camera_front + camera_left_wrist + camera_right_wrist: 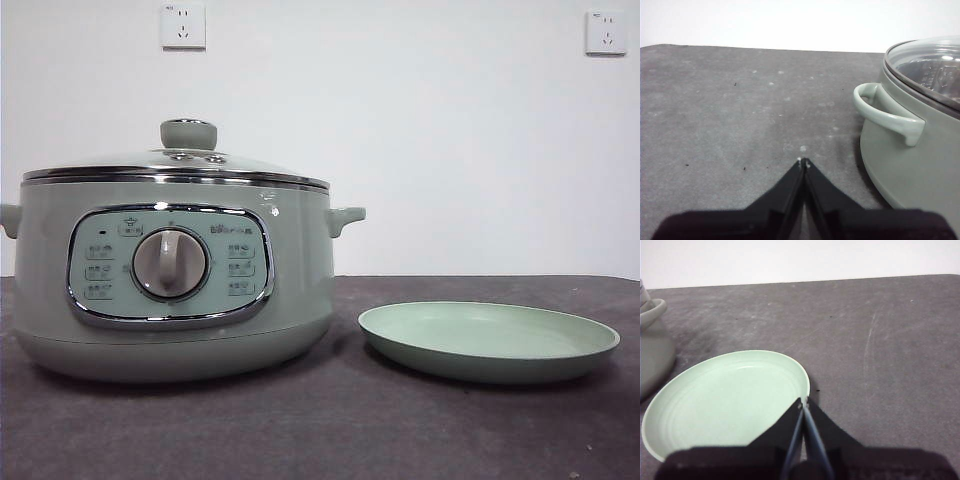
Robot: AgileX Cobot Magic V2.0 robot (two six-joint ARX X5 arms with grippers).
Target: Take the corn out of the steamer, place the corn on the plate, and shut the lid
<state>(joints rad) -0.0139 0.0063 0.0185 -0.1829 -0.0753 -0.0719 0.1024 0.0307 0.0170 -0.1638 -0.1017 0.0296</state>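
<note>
The sage-green steamer (170, 290) stands at the left of the table with its glass lid (175, 168) on, pale green knob (188, 133) on top. The corn is hidden. The pale green plate (488, 342) lies empty to the steamer's right. My left gripper (804, 161) is shut and empty over bare table beside the steamer's side handle (885, 115). My right gripper (803, 401) is shut and empty, above the plate's edge (805, 375). Neither arm shows in the front view.
The dark grey table mat (320, 430) runs under everything. A white wall with two sockets (183, 25) stands behind. The steamer's other handle (652, 310) shows at the side of the right wrist view.
</note>
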